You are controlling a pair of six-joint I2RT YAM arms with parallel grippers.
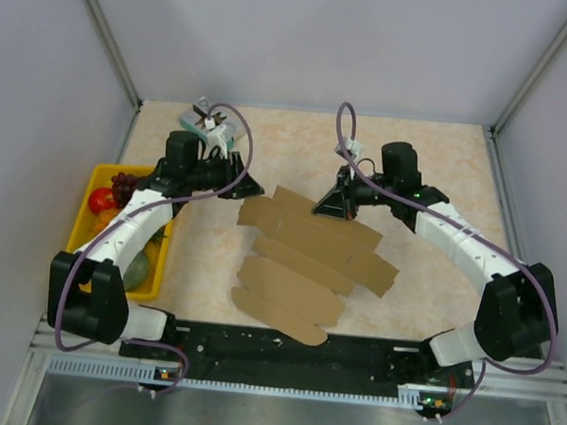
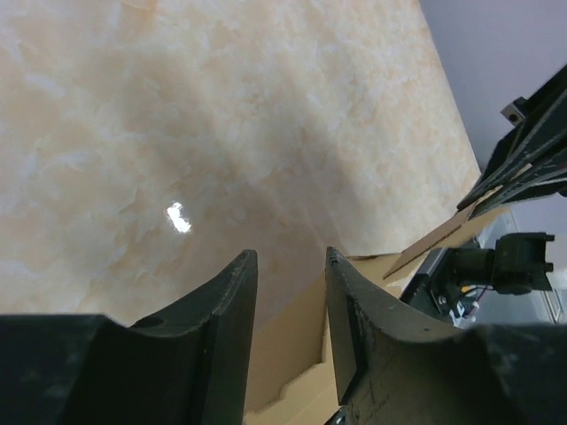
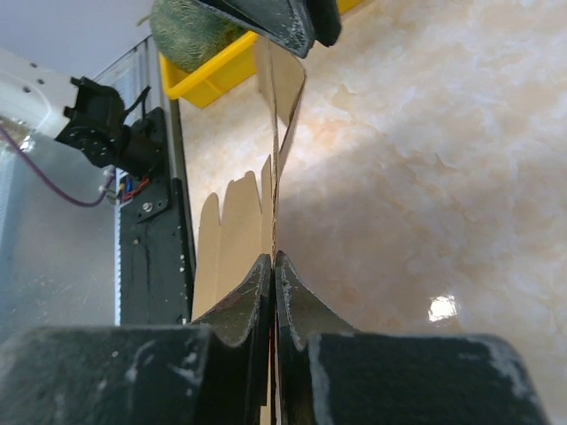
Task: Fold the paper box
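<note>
Paper box (image 1: 309, 260), thin brown cardboard with rounded flaps; right jaws pinch it, left jaws apart

Bright, even overhead light, soft shadows, small glare spots on the tabletop (image 2: 177, 133) — wrist-view foregrounds blurry.

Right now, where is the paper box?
In the top view, the paper box lies mid-table between both arms, right of the yellow tray, its far edge pinched by the right gripper.
</note>
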